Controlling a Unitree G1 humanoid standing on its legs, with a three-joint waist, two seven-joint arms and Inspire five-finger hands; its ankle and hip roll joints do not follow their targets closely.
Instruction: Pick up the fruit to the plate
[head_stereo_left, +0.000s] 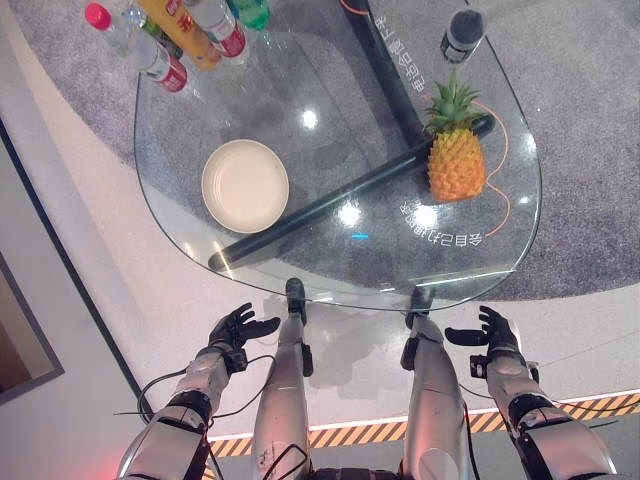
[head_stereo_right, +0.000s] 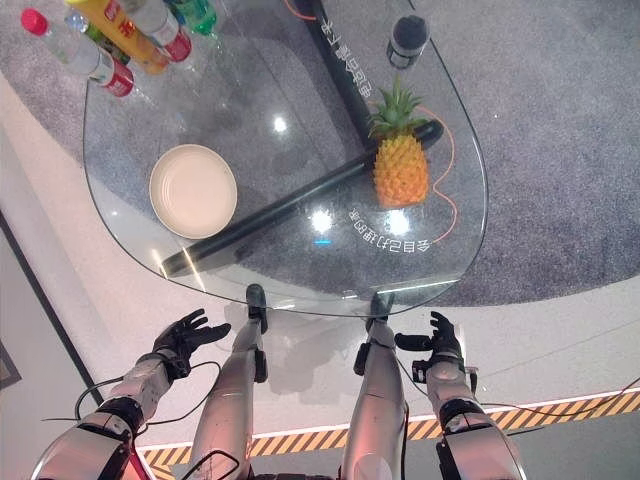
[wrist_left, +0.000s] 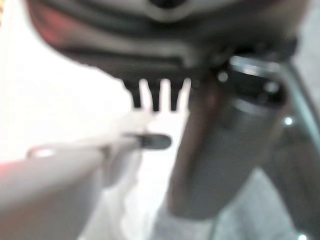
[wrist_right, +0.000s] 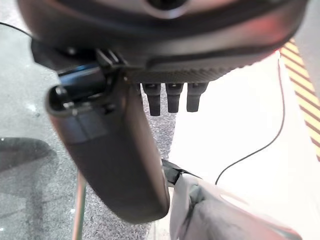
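A pineapple (head_stereo_left: 456, 160) with a green crown lies on its side on the right part of the glass table (head_stereo_left: 490, 250). A cream plate (head_stereo_left: 245, 185), with nothing on it, lies on the left part of the same table. My left hand (head_stereo_left: 234, 331) hangs low before the table's near edge, fingers spread and holding nothing. My right hand (head_stereo_left: 497, 333) hovers at the same height on the right, also open and apart from the pineapple. In the right wrist view my right hand (wrist_right: 170, 97) shows straight fingers past the thumb.
Several bottles (head_stereo_left: 165, 40) stand at the table's far left corner. A dark cylinder (head_stereo_left: 462, 35) stands at the far right edge. A black bar (head_stereo_left: 340, 195) runs under the glass. Yellow-black tape (head_stereo_left: 370, 432) marks the floor near me.
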